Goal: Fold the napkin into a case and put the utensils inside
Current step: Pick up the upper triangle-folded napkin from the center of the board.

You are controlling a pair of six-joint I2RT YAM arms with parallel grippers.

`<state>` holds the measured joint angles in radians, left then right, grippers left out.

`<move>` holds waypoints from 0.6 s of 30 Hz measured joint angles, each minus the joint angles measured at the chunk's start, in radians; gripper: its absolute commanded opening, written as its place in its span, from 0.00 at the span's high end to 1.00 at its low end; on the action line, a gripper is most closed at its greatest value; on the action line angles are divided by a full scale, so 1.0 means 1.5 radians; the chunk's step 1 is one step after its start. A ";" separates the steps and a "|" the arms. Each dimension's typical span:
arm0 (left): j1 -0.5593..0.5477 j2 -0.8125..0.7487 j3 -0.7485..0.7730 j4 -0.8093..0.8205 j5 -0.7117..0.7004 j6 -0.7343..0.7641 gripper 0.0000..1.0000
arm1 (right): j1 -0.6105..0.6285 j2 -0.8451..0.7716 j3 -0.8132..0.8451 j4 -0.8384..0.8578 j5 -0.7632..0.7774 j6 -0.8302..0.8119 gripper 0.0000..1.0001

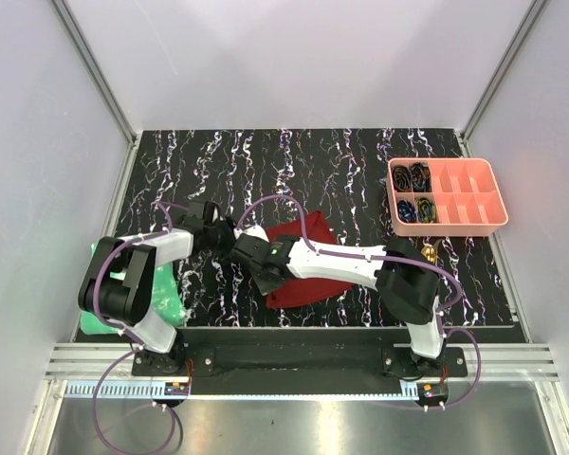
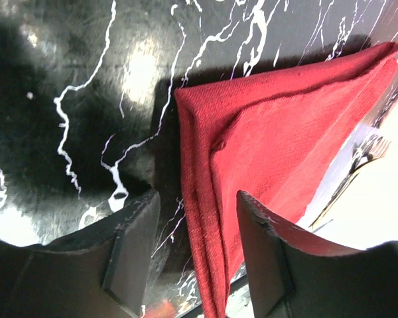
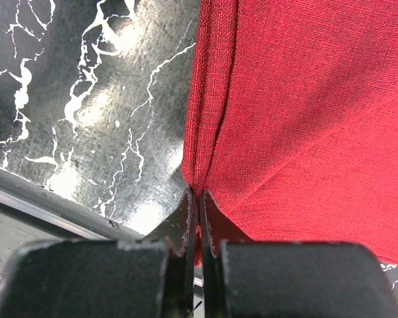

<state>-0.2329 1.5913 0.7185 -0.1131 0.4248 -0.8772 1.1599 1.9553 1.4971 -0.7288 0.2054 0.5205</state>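
Observation:
The dark red napkin (image 1: 308, 270) lies folded in layers on the black marbled table (image 1: 266, 171), between the two arms. My right gripper (image 1: 268, 282) reaches across to its left edge and is shut on that layered edge, as the right wrist view (image 3: 198, 193) shows. My left gripper (image 1: 233, 230) is open at the cloth's far left corner. In the left wrist view (image 2: 196, 202) the napkin's folded edge (image 2: 215, 218) runs between the spread fingers (image 2: 136, 225) without being pinched. The gold utensils (image 1: 427, 251) lie to the right of the cloth, and a fork (image 2: 371, 149) shows beyond it.
A pink compartment tray (image 1: 498, 204) with dark coiled items stands at the back right. A bright green crinkled sheet (image 1: 166, 299) lies by the left arm's base. The table's front rail (image 3: 46, 199) runs just in front of the right gripper.

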 measured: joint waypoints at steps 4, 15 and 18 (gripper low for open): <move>-0.003 0.018 0.010 0.011 0.009 -0.013 0.51 | -0.002 0.000 0.000 0.002 -0.006 0.000 1.00; -0.005 0.034 0.018 0.017 0.007 -0.022 1.00 | -0.004 -0.013 -0.003 0.005 -0.014 -0.001 1.00; 0.002 0.007 0.036 -0.025 0.003 -0.006 1.00 | -0.005 -0.015 -0.003 0.013 -0.035 -0.004 1.00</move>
<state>-0.2306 1.6020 0.7719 -0.1501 0.4297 -0.8864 1.1519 1.9331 1.4933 -0.7097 0.1528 0.5144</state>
